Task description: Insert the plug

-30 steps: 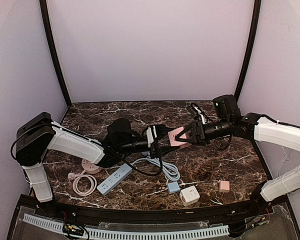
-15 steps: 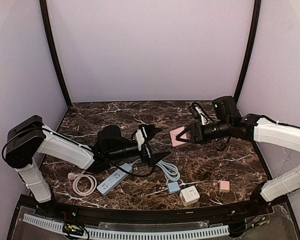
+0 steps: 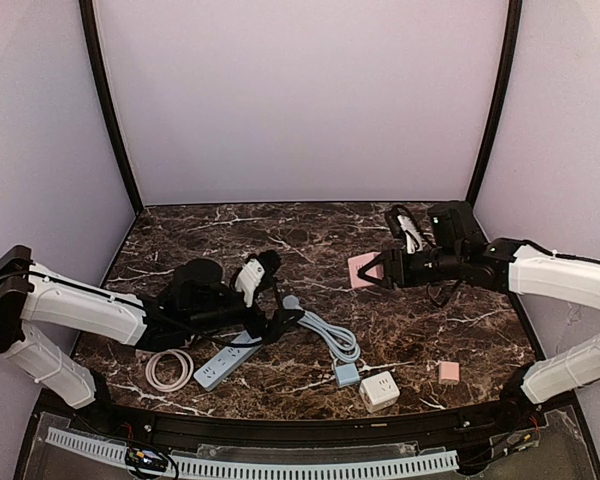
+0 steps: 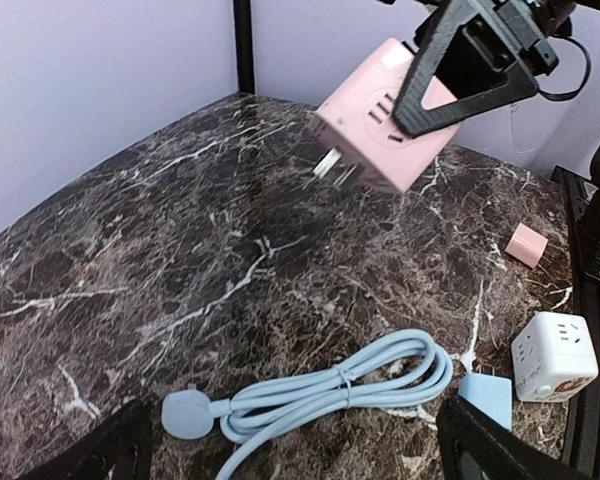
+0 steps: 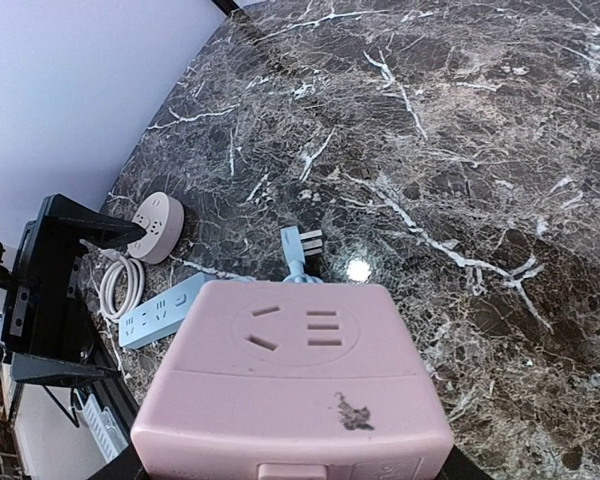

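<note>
Right pincer (image 3: 372, 272) clamps the pink socket cube (image 5: 300, 380) above the tabletop's (image 3: 460, 330) right half, while the left pincer (image 3: 273, 292) gapes empty near the blue plug (image 4: 185, 413) lying mid-tabletop.

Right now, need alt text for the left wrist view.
A pink cube socket, prongs showing, is gripped by the right pincer above a dark marble table. Below lies a coiled light-blue cable; a white cube socket sits at right. The open left pincer frames the bottom corners.
</note>
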Motion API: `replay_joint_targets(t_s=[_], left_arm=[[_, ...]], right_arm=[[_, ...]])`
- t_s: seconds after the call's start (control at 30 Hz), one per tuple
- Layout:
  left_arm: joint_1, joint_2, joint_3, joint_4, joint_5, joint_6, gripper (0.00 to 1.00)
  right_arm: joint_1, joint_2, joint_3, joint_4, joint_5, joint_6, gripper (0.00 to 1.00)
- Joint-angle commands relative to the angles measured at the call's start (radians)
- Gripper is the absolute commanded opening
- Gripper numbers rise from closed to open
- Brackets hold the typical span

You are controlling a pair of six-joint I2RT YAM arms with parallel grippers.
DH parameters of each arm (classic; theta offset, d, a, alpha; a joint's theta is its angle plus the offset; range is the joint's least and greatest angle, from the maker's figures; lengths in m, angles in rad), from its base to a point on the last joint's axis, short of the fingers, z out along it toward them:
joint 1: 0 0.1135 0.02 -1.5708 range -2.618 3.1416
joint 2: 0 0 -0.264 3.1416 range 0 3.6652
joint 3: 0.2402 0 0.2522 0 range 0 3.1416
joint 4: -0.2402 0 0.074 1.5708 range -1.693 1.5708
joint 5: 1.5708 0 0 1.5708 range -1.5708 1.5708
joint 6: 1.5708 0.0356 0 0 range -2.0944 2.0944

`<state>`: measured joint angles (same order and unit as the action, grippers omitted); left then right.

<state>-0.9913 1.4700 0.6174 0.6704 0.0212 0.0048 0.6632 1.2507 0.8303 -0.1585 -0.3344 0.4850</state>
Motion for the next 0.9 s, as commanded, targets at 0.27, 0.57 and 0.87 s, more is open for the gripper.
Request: replay_joint_targets(t_s=[0.27,0.57,0.87], left_arm=[[0.000,-0.058,0.044,-0.633,-0.283,-0.232,0.99],[0.011,0.004,0.080,-0.790,-0.346,-0.297,0.99],[0.044,0.103,0.130,-0.839,-0.278,-0.283,0.98]], right_arm=[[0.008,-0.057,-0.024,0.109,0.146,-0.079,0.00],[0.009,-0.031,-0.025,0.112,0.147,-0.117,0.00],[0.008,-0.039,-0.030,0.109,0.152,-0.129,0.00]])
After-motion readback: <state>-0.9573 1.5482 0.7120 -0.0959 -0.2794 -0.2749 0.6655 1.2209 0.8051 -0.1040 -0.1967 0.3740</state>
